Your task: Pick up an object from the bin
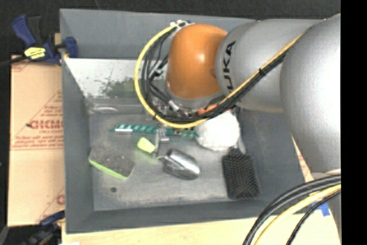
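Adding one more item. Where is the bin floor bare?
Bare: the near-wall strip below the grey-and-green flat sponge and shiny silver metal piece. Crowded: the middle, under the gripper, with the small yellow block and striped green stick.

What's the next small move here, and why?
Probably a slight shift toward the view's left before lowering: the gripper sits at the right edge of the small yellow-green block, with the silver metal piece crowding its other side. Centring first should avoid clipping both.
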### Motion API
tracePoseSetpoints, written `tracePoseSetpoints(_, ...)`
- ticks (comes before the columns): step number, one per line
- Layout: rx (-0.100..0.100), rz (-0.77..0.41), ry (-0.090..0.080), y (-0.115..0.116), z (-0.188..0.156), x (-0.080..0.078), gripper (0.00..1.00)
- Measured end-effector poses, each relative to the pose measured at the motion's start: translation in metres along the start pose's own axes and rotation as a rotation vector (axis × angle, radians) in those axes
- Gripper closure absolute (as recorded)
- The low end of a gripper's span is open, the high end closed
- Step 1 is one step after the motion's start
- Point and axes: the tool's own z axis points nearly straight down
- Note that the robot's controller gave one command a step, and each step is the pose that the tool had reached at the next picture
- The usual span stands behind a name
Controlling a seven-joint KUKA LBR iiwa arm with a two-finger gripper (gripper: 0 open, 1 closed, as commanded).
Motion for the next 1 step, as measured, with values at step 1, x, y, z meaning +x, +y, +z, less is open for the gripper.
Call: tracePoseSetpoints(1,0.000,0.000,0.000,0.0000,0.0000,0.0000,0.00)
